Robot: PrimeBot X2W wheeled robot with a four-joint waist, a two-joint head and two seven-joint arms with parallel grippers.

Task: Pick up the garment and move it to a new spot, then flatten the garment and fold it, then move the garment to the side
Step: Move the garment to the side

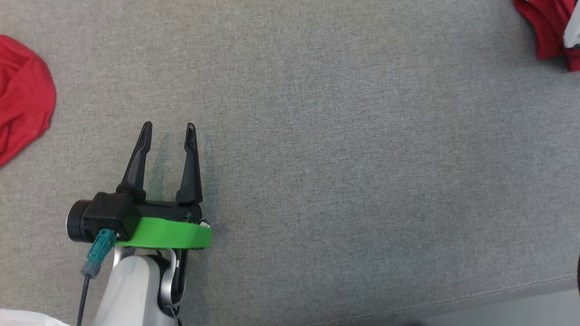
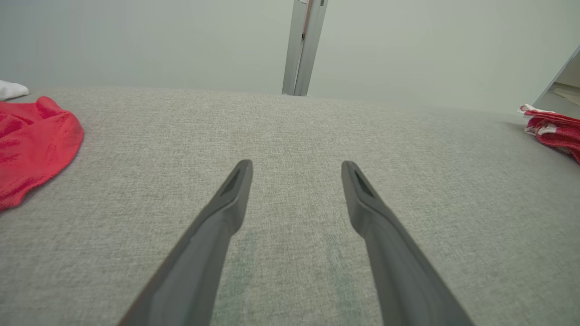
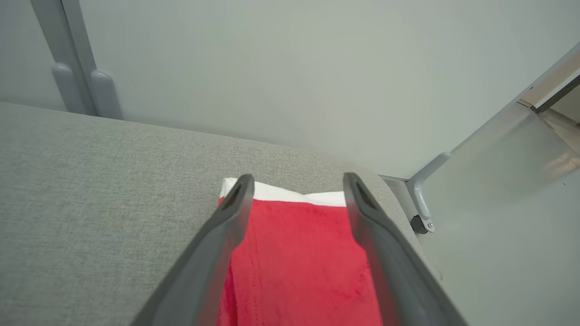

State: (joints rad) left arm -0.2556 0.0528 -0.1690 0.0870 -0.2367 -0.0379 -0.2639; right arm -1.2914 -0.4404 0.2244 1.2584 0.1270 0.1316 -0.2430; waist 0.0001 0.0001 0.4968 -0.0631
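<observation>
The folded red cloth with a white edge (image 3: 294, 262) lies just under the right claw (image 3: 294, 181); its fingers stand apart.

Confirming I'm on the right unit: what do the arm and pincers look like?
The left pincer has two long tapered black fingers, a bright green bracket, a teal connector with a dark cable and a pale grey forearm. The right pincer has matching dark fingers.

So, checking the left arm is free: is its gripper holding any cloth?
No, the left gripper is open with only bare grey cushion between its fingers.
</observation>
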